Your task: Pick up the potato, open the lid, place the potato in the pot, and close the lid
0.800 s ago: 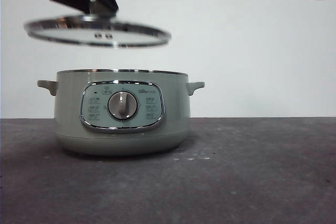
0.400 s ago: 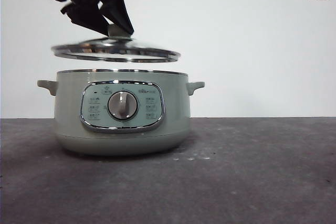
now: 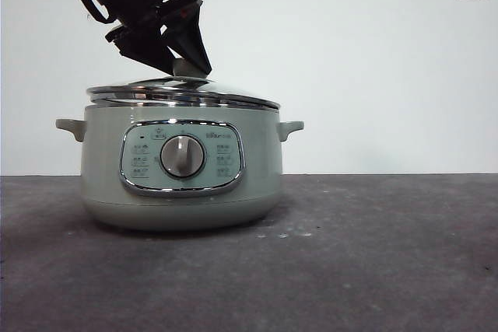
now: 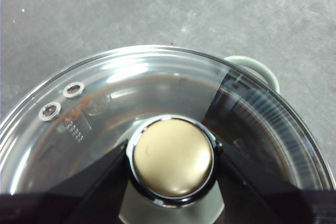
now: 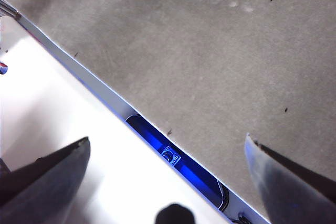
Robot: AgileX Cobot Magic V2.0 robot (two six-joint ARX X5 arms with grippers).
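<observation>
Left end effector [image 4: 170, 163] has its two jaws pinched on the round knob [image 4: 172, 162] of the lid [image 3: 183, 92], one on each side, and the lid looks like it's basically down on the pot [image 3: 180, 165] now. In the front view the arm comes in from the upper left at a slant, so the grip isn't square to the knob.

Stuff that could go sideways from here, just my read:

- The lid's chrome rim looks a touch higher on the left than on the right in the front view. If it isn't seated all the way round, letting go could make it drop and rattle, or end up cocked on the rim.
- Since the arm is slanted, pulling away before the jaws spread enough could drag the knob along and slide the lid off centre, or even nudge the whole pot across the bench [image 3: 373, 254].
- Pushing down further with the lid already touching would just load the glass and the knob for nothing.

Potato: can't see it anywhere. Through the glass in the left wrist view it's all reflections and dark, so I can't tell if it's actually inside.

Right end effector [image 5: 168, 174] is spread wide and holding nothing, parked over the bench's near edge, well away from the pot.
</observation>
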